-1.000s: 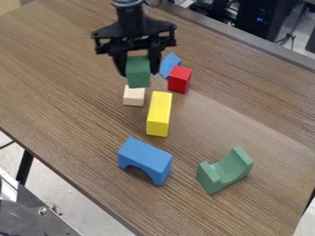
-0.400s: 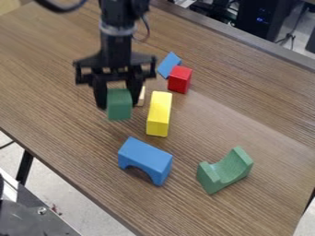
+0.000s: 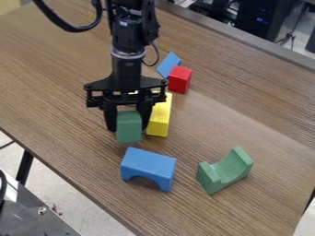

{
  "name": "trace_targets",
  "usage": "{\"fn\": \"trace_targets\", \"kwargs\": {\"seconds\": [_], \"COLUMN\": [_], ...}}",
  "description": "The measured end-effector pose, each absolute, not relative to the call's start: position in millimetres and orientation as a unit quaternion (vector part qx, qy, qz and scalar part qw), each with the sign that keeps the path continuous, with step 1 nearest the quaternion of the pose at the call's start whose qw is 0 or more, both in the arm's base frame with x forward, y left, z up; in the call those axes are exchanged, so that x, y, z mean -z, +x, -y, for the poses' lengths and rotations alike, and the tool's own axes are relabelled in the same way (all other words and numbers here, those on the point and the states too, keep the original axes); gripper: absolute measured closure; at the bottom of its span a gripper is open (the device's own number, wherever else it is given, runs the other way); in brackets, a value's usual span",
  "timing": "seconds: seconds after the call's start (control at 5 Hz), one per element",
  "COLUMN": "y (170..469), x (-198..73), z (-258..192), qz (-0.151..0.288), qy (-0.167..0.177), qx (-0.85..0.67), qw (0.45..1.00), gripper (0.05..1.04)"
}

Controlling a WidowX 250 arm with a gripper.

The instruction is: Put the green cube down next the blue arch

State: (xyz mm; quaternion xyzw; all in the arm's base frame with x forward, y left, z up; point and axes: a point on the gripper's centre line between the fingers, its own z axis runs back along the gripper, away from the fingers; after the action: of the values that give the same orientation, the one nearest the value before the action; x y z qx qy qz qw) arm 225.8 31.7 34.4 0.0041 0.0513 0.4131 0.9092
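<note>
My gripper [image 3: 129, 125] hangs over the middle-left of the table, shut on the green cube [image 3: 129, 127]. The cube is just behind the blue arch [image 3: 148, 167], near its left half, and to the left of the yellow block. The arch stands on its two legs with its opening toward the camera. Whether the cube's underside rests on the table I cannot tell.
The yellow block [image 3: 159, 117] lies close on the gripper's right. A red cube [image 3: 180, 79] and a blue wedge [image 3: 168, 63] are farther back. A green curved block [image 3: 225, 170] lies right of the arch. The wooden table's [image 3: 73, 161] left edge runs diagonally.
The gripper has come forward and down the view with the green cube, first leftward, then slightly right. The blue arch has turned a little and shifted slightly right.
</note>
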Motion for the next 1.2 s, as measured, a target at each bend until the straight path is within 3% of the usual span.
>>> {"fn": "trace_targets", "kwargs": {"seconds": [0.6, 0.8, 1.0, 1.2], "y": [230.0, 230.5, 228.8, 234.1], "x": [-24.6, -22.2, -21.5, -41.0], "z": [-38.9, -45.2, -46.5, -43.6], "qz": [-0.026, -0.011, 0.009, 0.063], "qy": [-0.019, -0.008, -0.004, 0.004], "qx": [-0.399, -0.394, -0.389, -0.380], "qw": [0.916, 0.919, 0.921, 0.923], "gripper": [0.497, 0.432, 0.161, 0.079]}}
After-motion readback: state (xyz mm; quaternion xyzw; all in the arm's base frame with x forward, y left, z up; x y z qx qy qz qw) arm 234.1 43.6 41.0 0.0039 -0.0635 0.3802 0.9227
